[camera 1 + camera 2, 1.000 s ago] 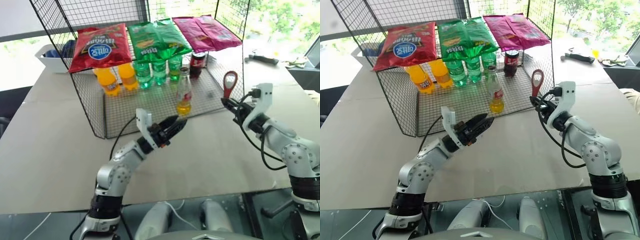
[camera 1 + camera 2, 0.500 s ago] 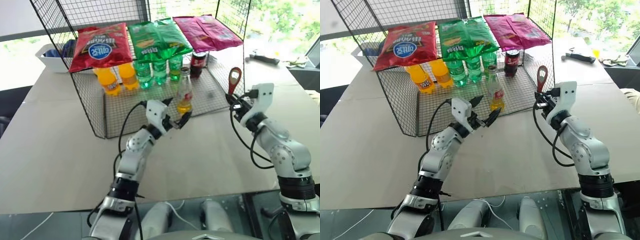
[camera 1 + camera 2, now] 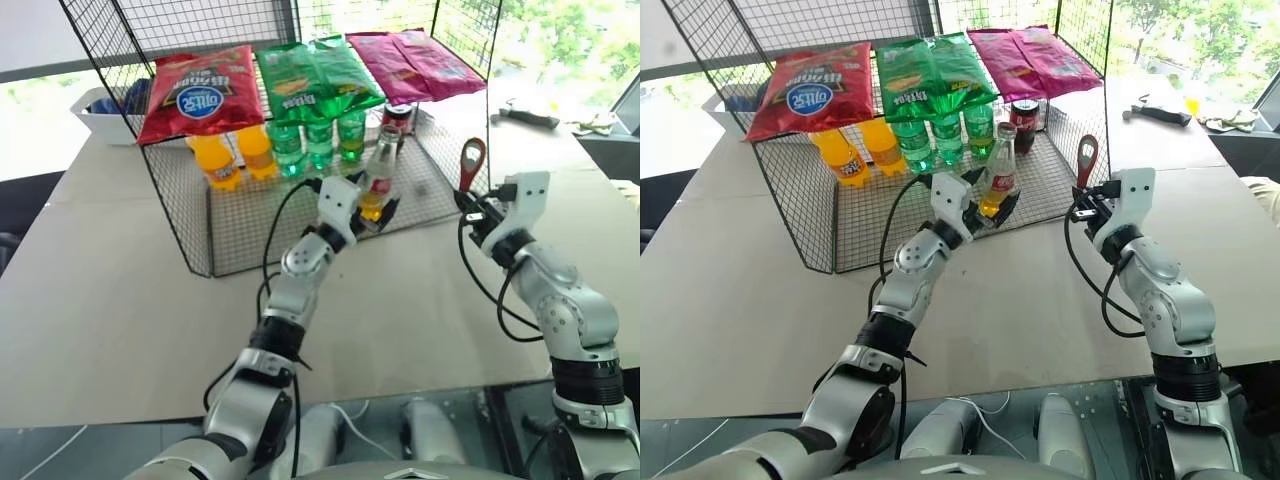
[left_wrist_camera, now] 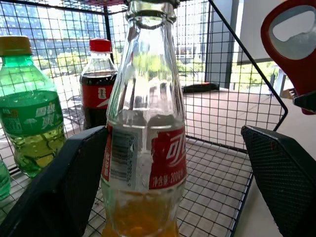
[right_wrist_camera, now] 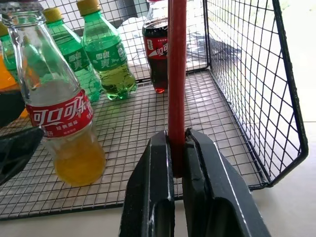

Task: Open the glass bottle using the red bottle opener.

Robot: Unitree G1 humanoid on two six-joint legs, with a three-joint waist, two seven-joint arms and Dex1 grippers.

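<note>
On wire rack (image 3: 250, 225), glass bottle (image 3: 377, 180) (tilted) stands between wide-spread left end effector (image 3: 368, 212) fingers.

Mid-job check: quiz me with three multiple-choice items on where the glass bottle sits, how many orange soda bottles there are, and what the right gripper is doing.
1. The glass bottle stands:
A. on the wire rack's floor
B. on the bare table
C. on the chip bags

2. Orange soda bottles in the rack:
A. one
B. two
C. four

3. The right gripper is:
A. open
B. shut on nothing
C. shut on the red bottle opener

Answers: 1 A, its base rests on mesh; 2 B, a pair stands under the red bag; 3 C, fingers clamp the handle.
</note>
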